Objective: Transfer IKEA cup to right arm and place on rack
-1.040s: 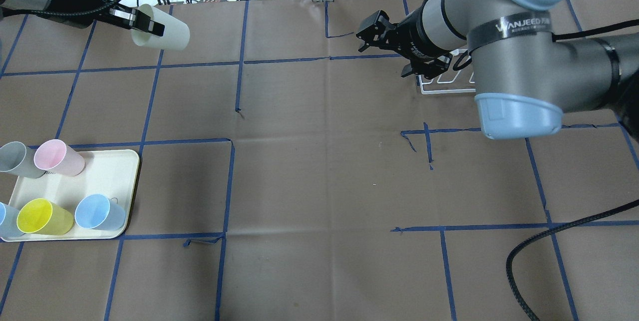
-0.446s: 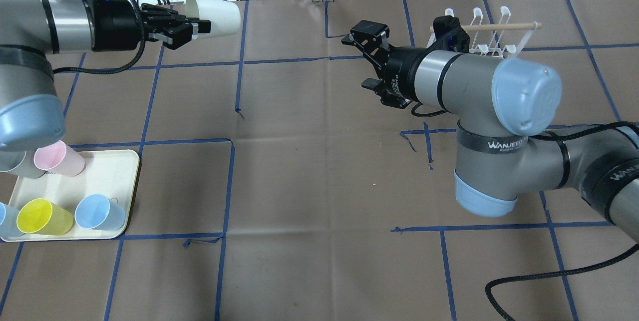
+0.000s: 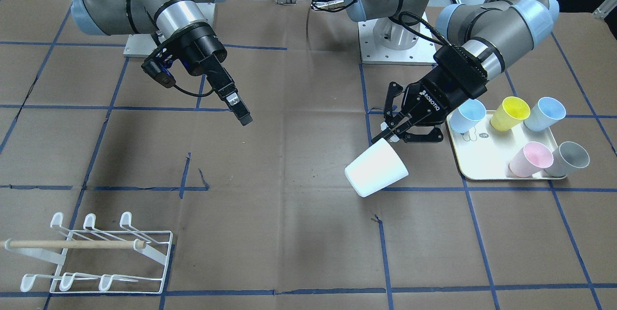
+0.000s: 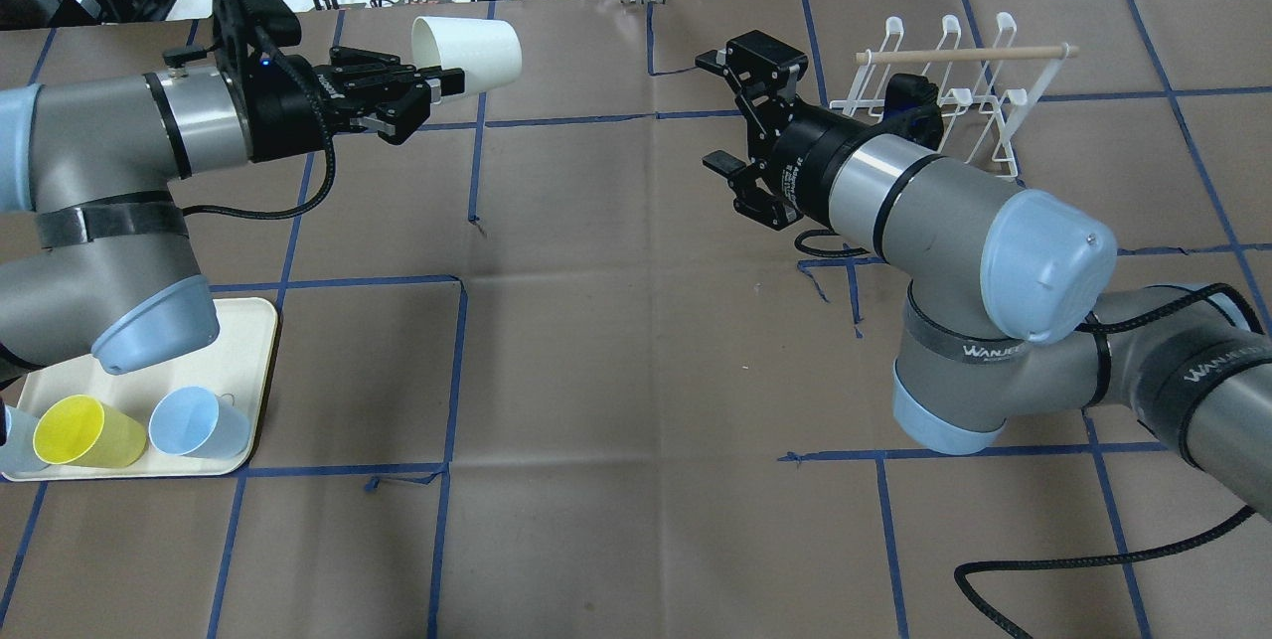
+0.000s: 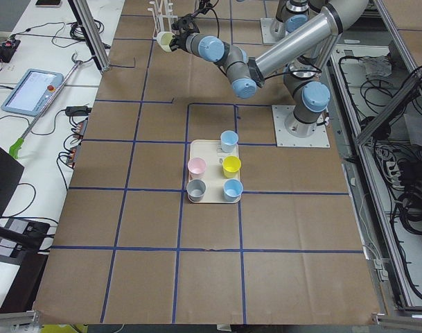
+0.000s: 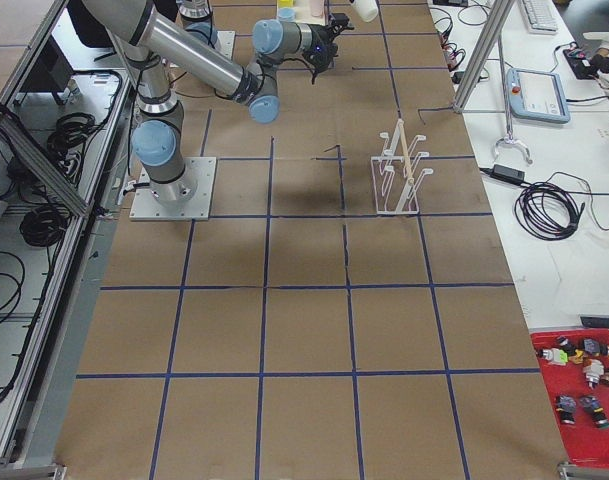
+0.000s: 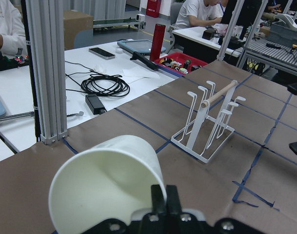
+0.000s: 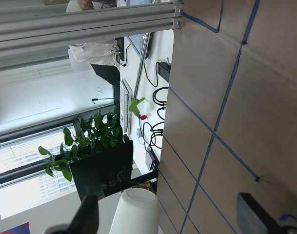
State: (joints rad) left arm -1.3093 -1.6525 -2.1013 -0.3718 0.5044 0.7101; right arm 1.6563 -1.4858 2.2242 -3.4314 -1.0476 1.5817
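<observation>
A white IKEA cup (image 4: 467,51) lies on its side in the air, and my left gripper (image 4: 437,84) is shut on its rim, over the far left-centre of the table. It also shows in the front view (image 3: 377,174) and the left wrist view (image 7: 109,180). My right gripper (image 4: 717,110) is open and empty, its jaws spread, pointing towards the cup with a wide gap between them. In the right wrist view (image 8: 170,219) the cup's base (image 8: 136,209) shows between the open fingers, far off. The white wire rack (image 4: 944,73) with a wooden dowel stands behind the right arm.
A cream tray (image 3: 487,170) on the robot's left holds several upright coloured cups, among them yellow (image 3: 510,112) and pink (image 3: 530,158). The left arm's elbow hangs over part of it in the overhead view. Cables lie beyond the table's far edge.
My left arm has carried the cup to the right, towards the table's centre line. My right arm has swung round and lowered its elbow, uncovering the rack; its gripper stays open.
</observation>
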